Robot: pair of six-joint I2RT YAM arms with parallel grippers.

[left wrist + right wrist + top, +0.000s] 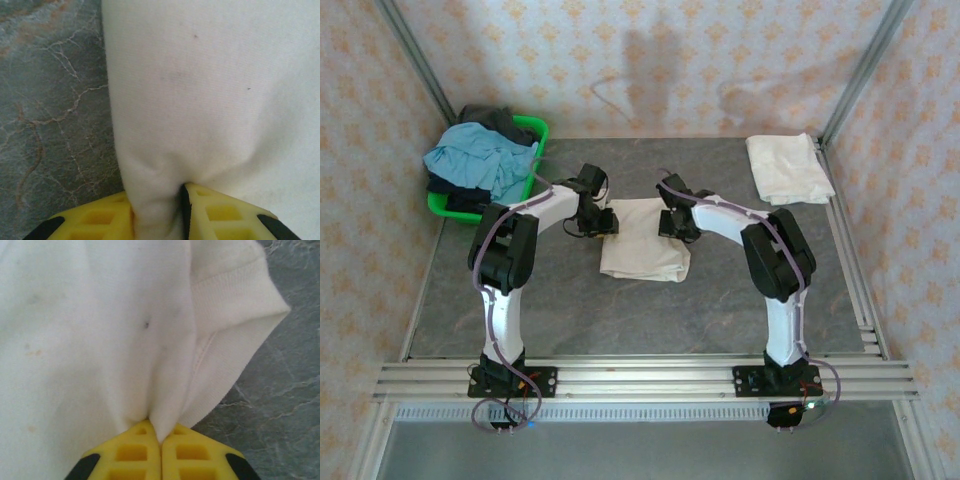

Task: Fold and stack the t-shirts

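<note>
One folded t-shirt [788,168] is lying far right. The left claw [157,200] and right claw [161,435] are each pinching closed on the middle t-shirt [645,245], seemingly mid-fold; stacking is still waiting.

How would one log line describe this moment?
left gripper: shut on centre t-shirt | right gripper: shut on centre t-shirt | folded t-shirt: far right

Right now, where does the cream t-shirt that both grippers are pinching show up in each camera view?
Top external: cream t-shirt at table centre, between left gripper and right gripper.
Left wrist: the shirt on the right side, a fold pinched at bottom centre.
Right wrist: the shirt left and centre, sleeve hem upper right.
Shared landmark: the grey veined tabletop, beside the shirt in every view.
</note>
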